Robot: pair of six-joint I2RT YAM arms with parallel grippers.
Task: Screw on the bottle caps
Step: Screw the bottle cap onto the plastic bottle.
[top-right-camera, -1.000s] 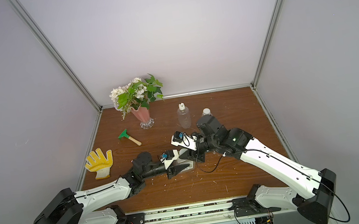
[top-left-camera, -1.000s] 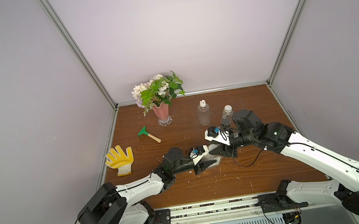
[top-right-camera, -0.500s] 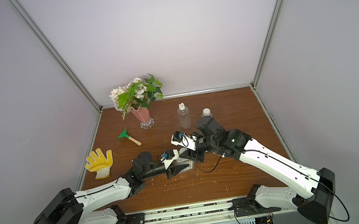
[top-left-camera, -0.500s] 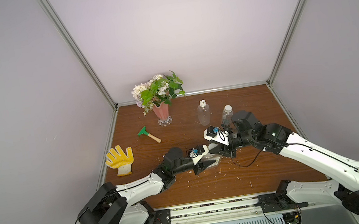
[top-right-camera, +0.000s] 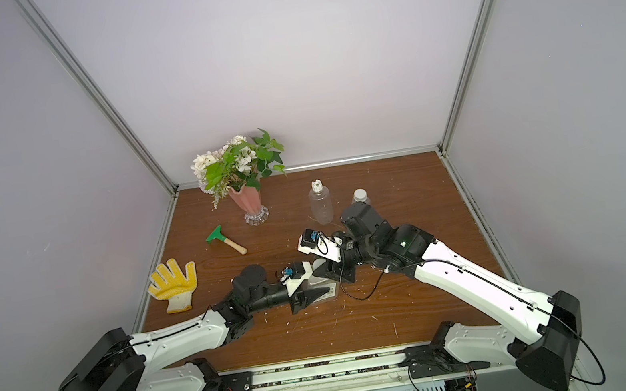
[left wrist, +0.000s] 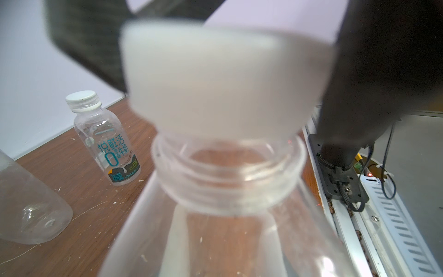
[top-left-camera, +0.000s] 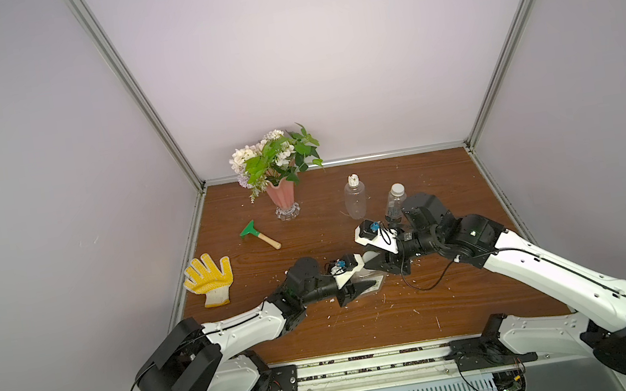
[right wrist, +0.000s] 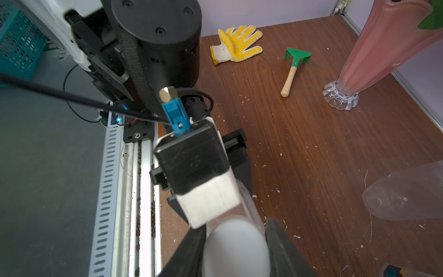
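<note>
My left gripper (top-left-camera: 358,287) is shut on a clear square bottle (top-left-camera: 372,282) with a white label, held tilted low over the table; the same bottle (top-right-camera: 326,292) shows in both top views. In the left wrist view its threaded open mouth (left wrist: 227,172) fills the frame. A plain white bottle cap (left wrist: 225,72) sits just over that mouth, slightly askew. My right gripper (right wrist: 236,254) is shut on this cap (right wrist: 236,239), one dark finger (right wrist: 282,251) on each side. Behind stand a rounded bottle (top-left-camera: 355,198) with a ribbed nozzle cap and a slim bottle (top-left-camera: 394,203) with a flat white cap.
A pink vase of flowers (top-left-camera: 282,197) stands at the back left. A green toy rake (top-left-camera: 258,234) and a yellow glove (top-left-camera: 209,277) lie on the left of the brown table (top-left-camera: 467,308). White crumbs are scattered over the wood. The metal rail (top-left-camera: 370,364) runs along the front edge.
The right forearm has edged slightly to the left. Both grips and the bottle's place look the same.
</note>
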